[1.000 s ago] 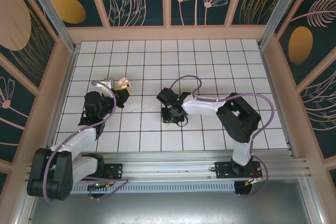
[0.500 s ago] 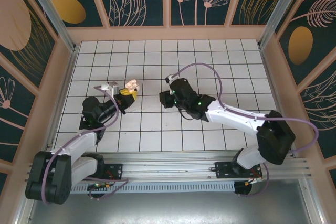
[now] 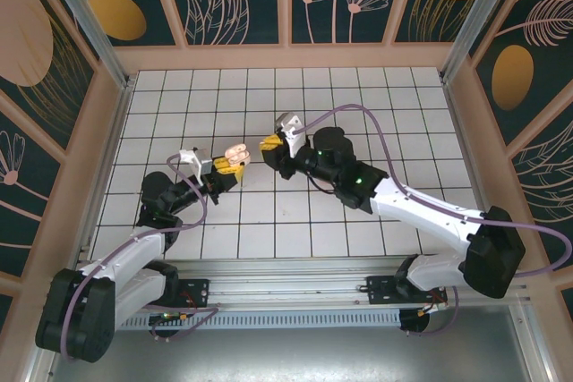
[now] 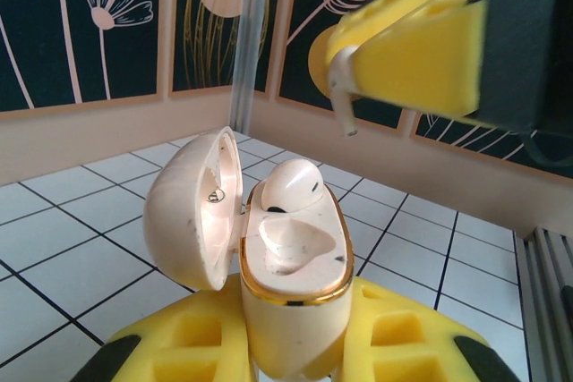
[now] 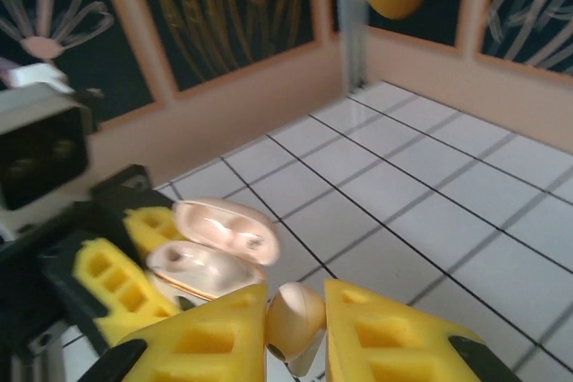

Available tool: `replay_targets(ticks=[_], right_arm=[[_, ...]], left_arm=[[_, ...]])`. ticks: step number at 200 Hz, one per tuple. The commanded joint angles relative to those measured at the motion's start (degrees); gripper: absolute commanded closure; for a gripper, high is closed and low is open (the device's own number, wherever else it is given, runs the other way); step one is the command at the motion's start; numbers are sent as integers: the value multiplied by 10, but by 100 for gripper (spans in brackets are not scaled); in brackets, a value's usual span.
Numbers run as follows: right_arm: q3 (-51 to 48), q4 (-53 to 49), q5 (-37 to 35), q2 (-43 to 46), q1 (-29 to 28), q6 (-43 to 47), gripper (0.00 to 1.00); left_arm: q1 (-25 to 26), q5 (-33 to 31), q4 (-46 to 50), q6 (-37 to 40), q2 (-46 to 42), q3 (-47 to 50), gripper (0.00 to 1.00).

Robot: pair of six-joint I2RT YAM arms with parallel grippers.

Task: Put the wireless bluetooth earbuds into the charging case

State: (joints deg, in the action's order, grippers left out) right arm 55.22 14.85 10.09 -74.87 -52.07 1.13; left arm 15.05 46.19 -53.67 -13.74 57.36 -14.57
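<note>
Left gripper (image 3: 226,165) clamps the open charging case (image 4: 291,297), one earbud (image 4: 291,187) seated; right gripper (image 5: 295,333) clamps the second earbud (image 5: 295,310), not yet inserted.

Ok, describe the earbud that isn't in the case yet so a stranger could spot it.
Over the middle of the white tiled table, two yellow-padded grippers nearly meet. The pale cream earbud is pinched in the right gripper; its twin already sits in the open case that the left gripper holds.
</note>
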Motion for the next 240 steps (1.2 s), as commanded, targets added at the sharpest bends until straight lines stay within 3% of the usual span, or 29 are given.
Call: replay_targets(ticks=[1,100,240], right_arm=[[23,37,84,-2,2,45,81],[88,26,139,-79,-18,80,81],[110,-26,124,-117,-31,112,82]], left_arm=[[7,17,3,24,-3,-13,92],[16,25,15,29,1,-24,91],[17,26,25,25,-14,-35,91]])
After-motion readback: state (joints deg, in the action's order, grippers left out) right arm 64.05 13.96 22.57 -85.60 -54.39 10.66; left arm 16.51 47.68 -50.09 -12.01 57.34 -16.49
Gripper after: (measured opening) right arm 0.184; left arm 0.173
